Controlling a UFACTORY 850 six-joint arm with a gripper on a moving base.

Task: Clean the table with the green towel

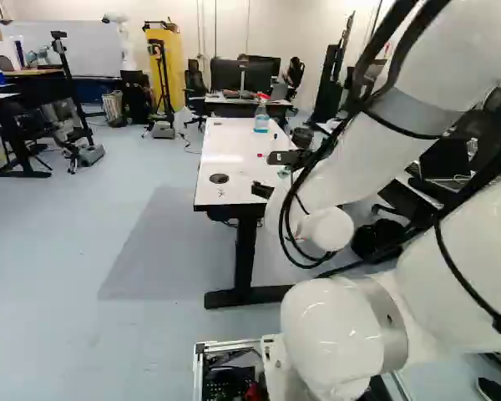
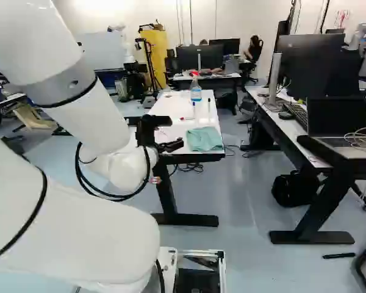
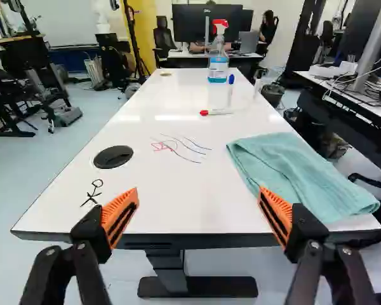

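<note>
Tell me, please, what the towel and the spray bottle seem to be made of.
The towel looks like soft, matte cloth, perhaps microfibre, lying in loose folds. The spray bottle seems smooth, clear plastic, with what looks like blue liquid showing through.

White tabletop, black edge near; towel right, plain pale teal-green; scribbles red and blue; stick figure near left, black; round inset left, black; spray bottle far, red-and-white head, blue liquid; pads ribbed orange, fingers black.
</note>
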